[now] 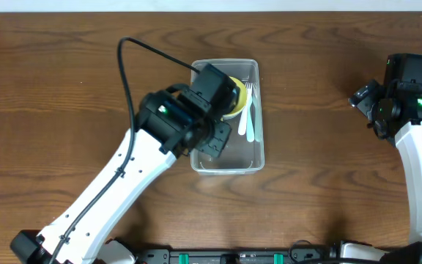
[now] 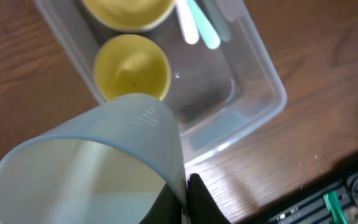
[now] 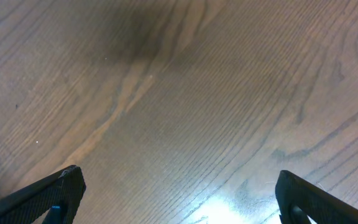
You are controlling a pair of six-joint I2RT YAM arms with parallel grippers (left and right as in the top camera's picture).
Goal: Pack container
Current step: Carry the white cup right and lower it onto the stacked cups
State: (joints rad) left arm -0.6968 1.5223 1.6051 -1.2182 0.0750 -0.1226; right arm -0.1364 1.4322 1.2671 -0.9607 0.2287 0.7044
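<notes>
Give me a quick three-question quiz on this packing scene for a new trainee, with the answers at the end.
1. True or false: the right gripper is holding something.
2. What does the left gripper grip? A) a pale-blue cup; B) a sponge; C) nothing.
3. Fill in: the small yellow cup stands inside the clear ____.

Key:
1. False. Its jaws are open over bare wood.
2. A. The fingers pinch the cup's wall.
3. container
</notes>
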